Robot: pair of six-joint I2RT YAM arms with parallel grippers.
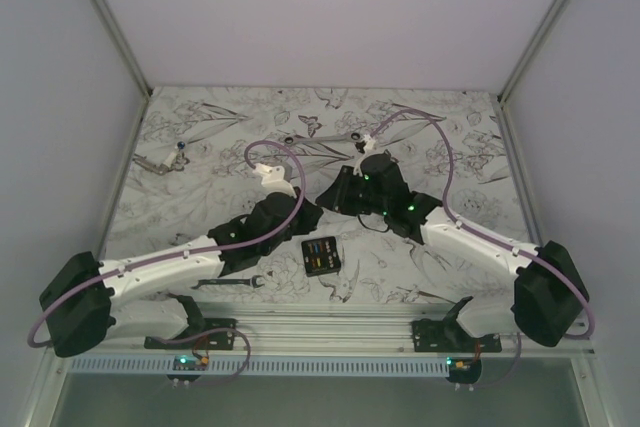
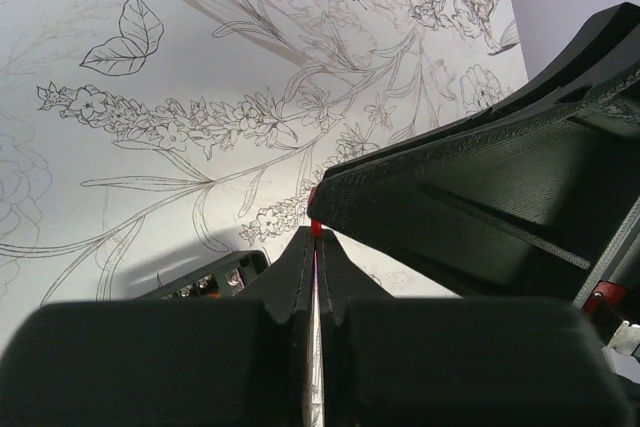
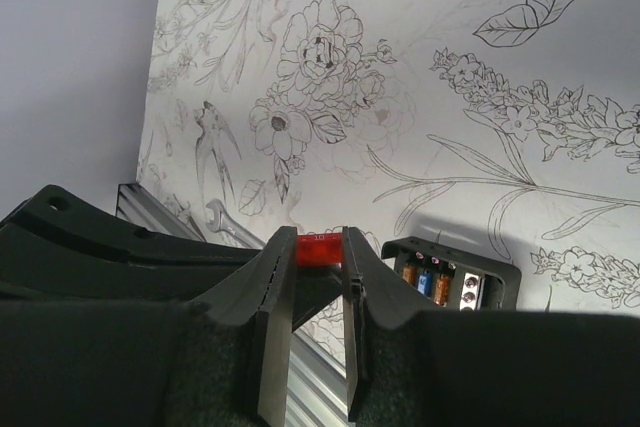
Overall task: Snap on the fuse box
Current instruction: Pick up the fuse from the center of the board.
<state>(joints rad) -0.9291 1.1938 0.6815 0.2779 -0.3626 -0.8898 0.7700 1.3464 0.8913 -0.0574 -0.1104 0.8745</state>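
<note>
The fuse box is a small black open box with orange and blue fuses inside, lying on the flowered table in front of both grippers. It also shows in the right wrist view, and its edge shows in the left wrist view. My right gripper is shut on a small red fuse marked 10, held above the table. My left gripper is shut, with a sliver of the same red fuse at its tips. The two grippers meet tip to tip, left and right.
A black-and-silver wrench lies near the front left edge and shows in the right wrist view. More tools lie at the far left and far middle. An aluminium rail runs along the near edge.
</note>
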